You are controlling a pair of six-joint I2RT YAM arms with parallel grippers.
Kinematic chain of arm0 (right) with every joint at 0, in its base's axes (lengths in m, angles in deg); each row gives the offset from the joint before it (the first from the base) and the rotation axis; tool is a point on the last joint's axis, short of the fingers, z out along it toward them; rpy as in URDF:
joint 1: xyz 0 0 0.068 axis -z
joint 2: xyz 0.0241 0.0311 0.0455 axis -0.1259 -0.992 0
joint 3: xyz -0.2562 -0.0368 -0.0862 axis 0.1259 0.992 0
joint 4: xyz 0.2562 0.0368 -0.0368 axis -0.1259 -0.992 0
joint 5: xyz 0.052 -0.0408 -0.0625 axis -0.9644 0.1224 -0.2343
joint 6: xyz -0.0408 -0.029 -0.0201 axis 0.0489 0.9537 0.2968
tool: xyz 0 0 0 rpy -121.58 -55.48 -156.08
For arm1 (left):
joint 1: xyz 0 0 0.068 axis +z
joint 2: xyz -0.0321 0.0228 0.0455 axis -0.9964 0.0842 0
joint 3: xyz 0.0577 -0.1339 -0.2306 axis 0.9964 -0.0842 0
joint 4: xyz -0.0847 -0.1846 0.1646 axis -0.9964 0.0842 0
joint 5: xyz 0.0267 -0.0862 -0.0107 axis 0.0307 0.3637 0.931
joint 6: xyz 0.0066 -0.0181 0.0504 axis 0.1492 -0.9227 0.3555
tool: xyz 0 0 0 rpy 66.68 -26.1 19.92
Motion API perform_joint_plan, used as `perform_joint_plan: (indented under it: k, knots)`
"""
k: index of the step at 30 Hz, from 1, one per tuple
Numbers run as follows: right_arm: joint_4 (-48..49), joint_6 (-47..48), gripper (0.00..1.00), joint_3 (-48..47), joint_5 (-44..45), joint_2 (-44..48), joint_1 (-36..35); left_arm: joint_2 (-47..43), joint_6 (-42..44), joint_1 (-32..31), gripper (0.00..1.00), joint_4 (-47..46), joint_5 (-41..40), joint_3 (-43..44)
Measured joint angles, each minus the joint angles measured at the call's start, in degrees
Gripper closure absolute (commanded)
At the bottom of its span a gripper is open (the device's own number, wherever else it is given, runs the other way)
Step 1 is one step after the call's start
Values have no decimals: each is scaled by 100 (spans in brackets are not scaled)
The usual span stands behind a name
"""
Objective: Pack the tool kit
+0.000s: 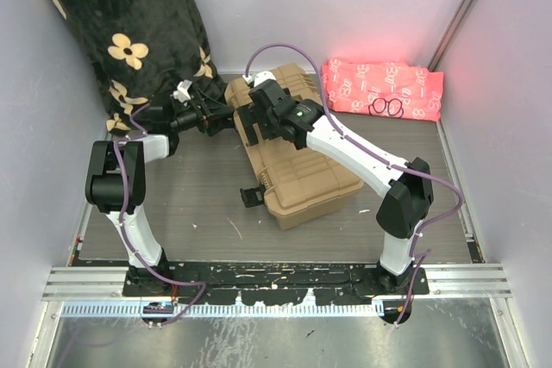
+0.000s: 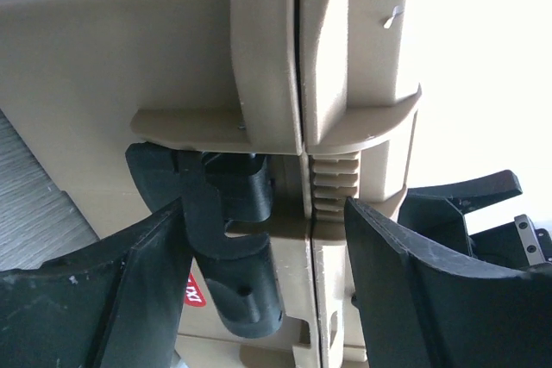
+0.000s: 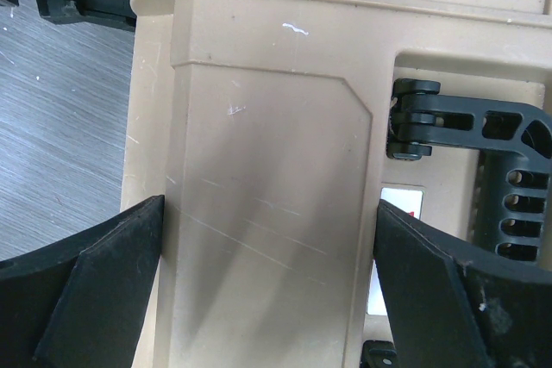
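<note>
The tan toolbox (image 1: 302,170) lies on the table with its lid down. My left gripper (image 1: 222,118) is open at the box's far left end. In the left wrist view (image 2: 267,290) its fingers straddle the lid seam and a black latch (image 2: 233,239), which hangs unhooked. My right gripper (image 1: 259,122) is open just above the same end. In the right wrist view (image 3: 267,290) its fingers span a flat panel of the tan box (image 3: 267,170), with the black handle (image 3: 500,178) at the right. No pliers or screwdrivers are in view.
A black floral blanket (image 1: 129,32) hangs at the back left, close behind my left arm. A pink patterned cloth (image 1: 384,88) with black rings (image 1: 386,109) on it lies at the back right. Another black latch (image 1: 253,196) sticks out at the box's near left side.
</note>
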Motion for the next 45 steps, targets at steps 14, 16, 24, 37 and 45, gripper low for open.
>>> perform_joint_plan:
  k: [14, 16, 24, 37, 45]
  knots:
    - [4, 0, 14, 2, -2, 0, 0, -57, -173, 35, 33, 26, 59, 249]
    - [4, 0, 14, 2, -2, 0, 0, -76, -179, 44, 33, 66, 103, 310]
    - [7, 0, 14, 4, -2, 0, 0, -109, -179, 61, 34, 214, 146, 407]
    - [9, 2, 14, 4, -2, -4, 0, -109, -175, 72, 36, 501, 184, 542]
    - [-15, 2, 14, -28, -4, -28, 0, -109, -151, 109, 45, 903, 221, 706]
